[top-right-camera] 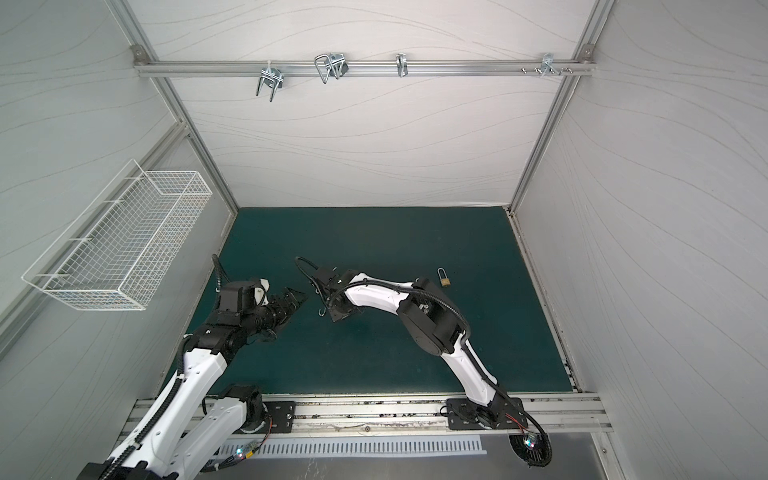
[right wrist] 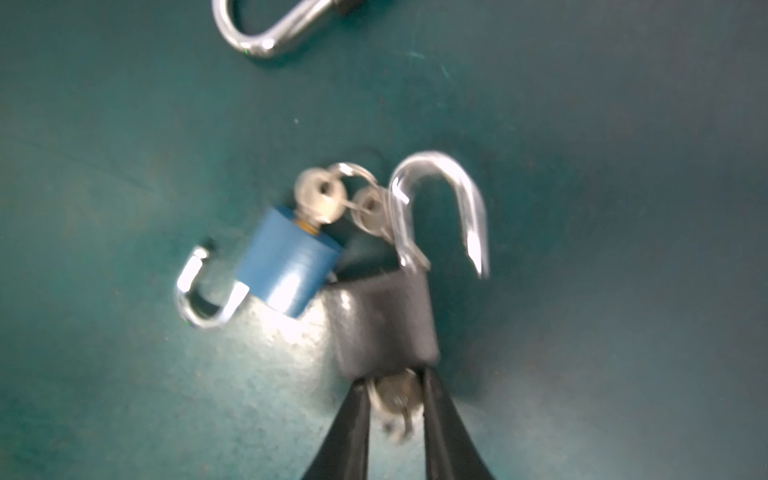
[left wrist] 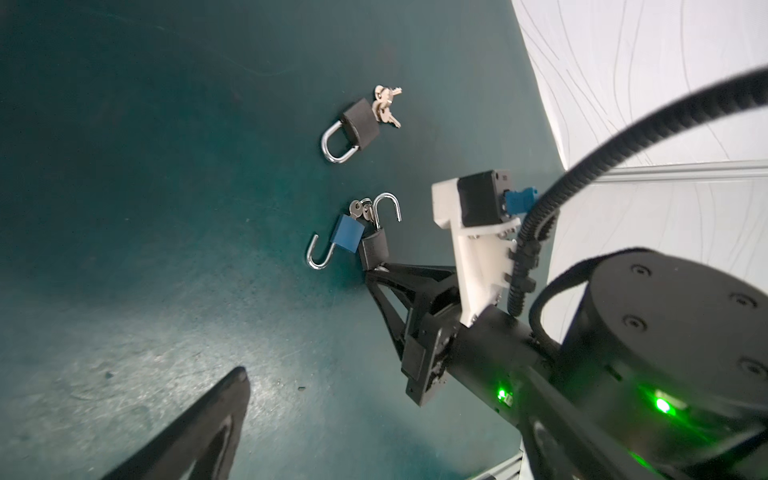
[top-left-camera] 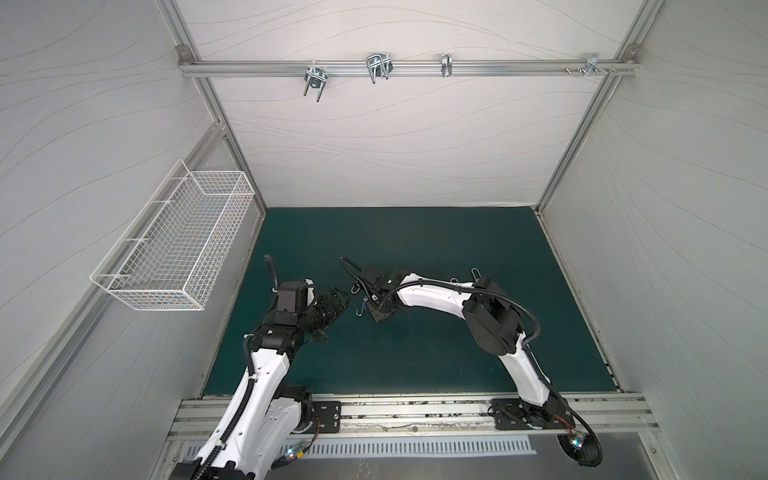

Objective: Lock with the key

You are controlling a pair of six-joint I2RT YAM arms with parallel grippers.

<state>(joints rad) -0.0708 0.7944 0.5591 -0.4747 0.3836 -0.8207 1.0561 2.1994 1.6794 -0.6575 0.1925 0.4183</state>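
A dark grey padlock [right wrist: 386,324] lies on the green mat with its shackle swung open. Its key [right wrist: 395,395] sticks out of the body's bottom end. My right gripper [right wrist: 395,386] is shut on that key, one finger against each side of its head. The left wrist view shows the same grip, with the right gripper [left wrist: 374,272] behind the grey padlock [left wrist: 374,249]. A blue padlock [right wrist: 286,262], also open and with a key [right wrist: 320,199] in it, touches the grey one. My left gripper [top-left-camera: 338,298] hovers open just left of the locks, holding nothing.
A black padlock [left wrist: 361,124] with a closed shackle and loose keys [left wrist: 386,104] lies farther off. A brass long-shackle padlock [top-right-camera: 444,280] sits behind the right arm. A white wire basket [top-left-camera: 174,249] hangs on the left wall, and a rail with metal hooks [top-left-camera: 378,66] crosses the back wall.
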